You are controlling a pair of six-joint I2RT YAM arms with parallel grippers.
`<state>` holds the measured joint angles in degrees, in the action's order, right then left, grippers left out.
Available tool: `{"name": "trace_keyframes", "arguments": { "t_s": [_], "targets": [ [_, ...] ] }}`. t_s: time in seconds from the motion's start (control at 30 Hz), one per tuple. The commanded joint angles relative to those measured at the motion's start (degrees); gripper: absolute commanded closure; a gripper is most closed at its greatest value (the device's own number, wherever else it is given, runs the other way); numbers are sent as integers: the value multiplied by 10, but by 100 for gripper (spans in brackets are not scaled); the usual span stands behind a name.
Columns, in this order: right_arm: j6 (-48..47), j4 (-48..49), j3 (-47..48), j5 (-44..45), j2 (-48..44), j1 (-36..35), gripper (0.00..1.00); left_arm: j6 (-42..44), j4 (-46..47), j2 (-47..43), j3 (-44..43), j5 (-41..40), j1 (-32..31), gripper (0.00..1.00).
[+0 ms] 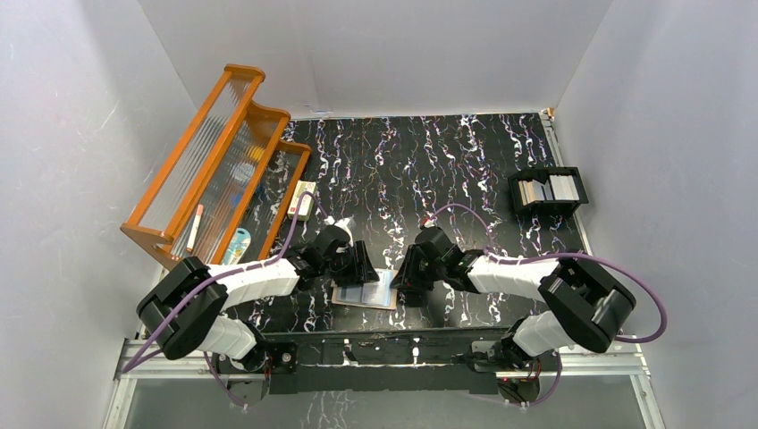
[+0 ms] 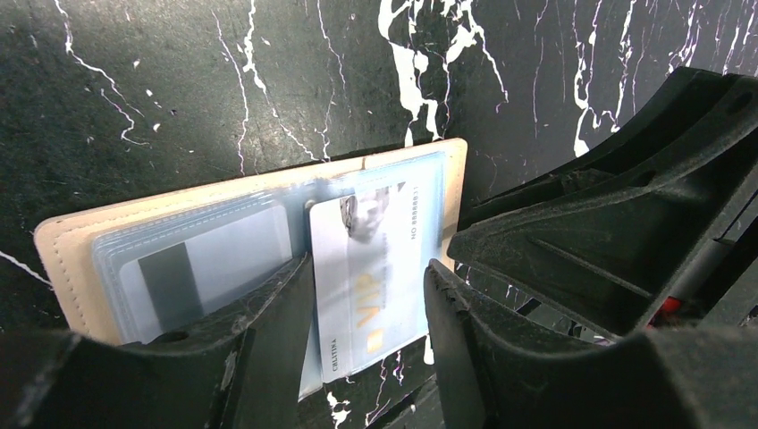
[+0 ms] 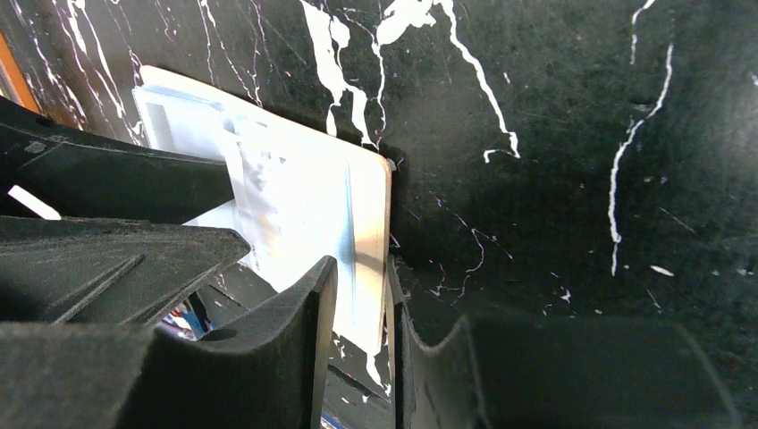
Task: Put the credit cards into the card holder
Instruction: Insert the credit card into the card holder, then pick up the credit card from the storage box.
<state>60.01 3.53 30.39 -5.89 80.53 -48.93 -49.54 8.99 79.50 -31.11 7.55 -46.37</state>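
Note:
The tan card holder (image 1: 365,293) lies open and flat on the black marbled table between my two grippers. In the left wrist view its rim (image 2: 71,241) frames clear pockets. A pale credit card (image 2: 375,223) marked VIP sits partly in the right pocket, with its near end lying over the holder. Another card (image 2: 197,268) with a dark stripe fills the left pocket. My left gripper (image 2: 368,277) (image 1: 356,265) stands open, one finger at each long edge of the VIP card. My right gripper (image 3: 359,268) (image 1: 409,277) is narrowly open over the holder's right edge (image 3: 371,197).
A black compartment tray (image 1: 547,189) holding more pale cards stands at the right. An orange-framed stepped rack (image 1: 214,161) leans at the back left, with a white box (image 1: 304,201) by its foot. Grey walls close in the table on three sides.

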Motion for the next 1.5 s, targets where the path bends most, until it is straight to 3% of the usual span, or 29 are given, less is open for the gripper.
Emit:
{"name": "trace_keyframes", "arguments": {
  "t_s": [0.0,0.07,0.2,0.33,0.5,0.77,1.0,1.13,1.4,1.43,1.47],
  "targets": [
    [7,26,-10,4,15,-5,65,-5,-4,1,-6,9,-5,53],
    [7,34,-10,0,21,-6,66,-12,6,2,-6,15,-9,56],
    [6,42,-6,-1,26,-7,70,-22,26,6,-10,21,-21,78],
    [5,39,-4,3,27,-8,70,-34,18,4,-10,14,-29,78],
    [-4,30,1,8,25,-7,69,-48,-6,-4,-9,1,-29,63],
    [-87,-83,45,65,-55,-5,57,-25,-85,-57,-49,-34,-29,53],
    [-248,-227,136,170,-135,30,50,16,-175,-117,-85,-72,-29,45],
    [-331,-302,206,248,-143,87,48,45,-220,-143,-101,-80,-28,41],
    [-493,-326,304,371,-90,230,45,99,-257,-191,-114,-70,-28,38],
    [-509,-322,313,378,-78,251,45,112,-267,-197,-121,-69,-27,35],
    [-522,-318,323,381,-66,274,45,127,-278,-203,-128,-67,-28,19]
  ]
}}
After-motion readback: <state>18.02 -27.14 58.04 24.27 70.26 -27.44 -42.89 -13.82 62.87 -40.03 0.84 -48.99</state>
